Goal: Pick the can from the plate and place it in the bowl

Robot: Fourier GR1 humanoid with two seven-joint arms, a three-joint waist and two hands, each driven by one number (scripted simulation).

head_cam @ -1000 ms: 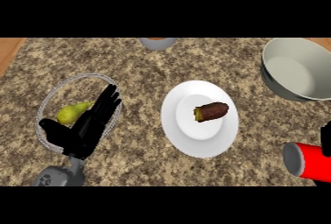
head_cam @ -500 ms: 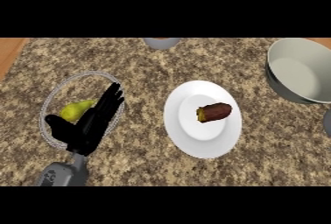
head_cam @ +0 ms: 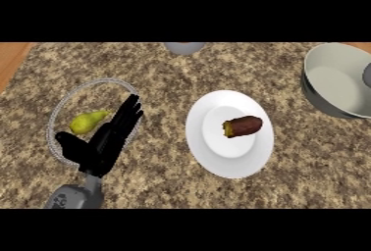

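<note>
While the left hand (head_cam: 101,142) rests at eight o'clock, fingers straight and close together, holding nothing, we see no right hand. We spot the can's grey end at the right edge, over the bowl. On the round white plate (head_cam: 206,147) at centre lies a dark brown, potato-like item (head_cam: 244,126). The large grey bowl (head_cam: 322,93) sits at two o'clock, cut by the edge. A yellow-green pear (head_cam: 87,121) lies in a wire-rimmed basket (head_cam: 69,98) at nine o'clock, beside the hand. All sit on the speckled granite counter (head_cam: 167,78).
</note>
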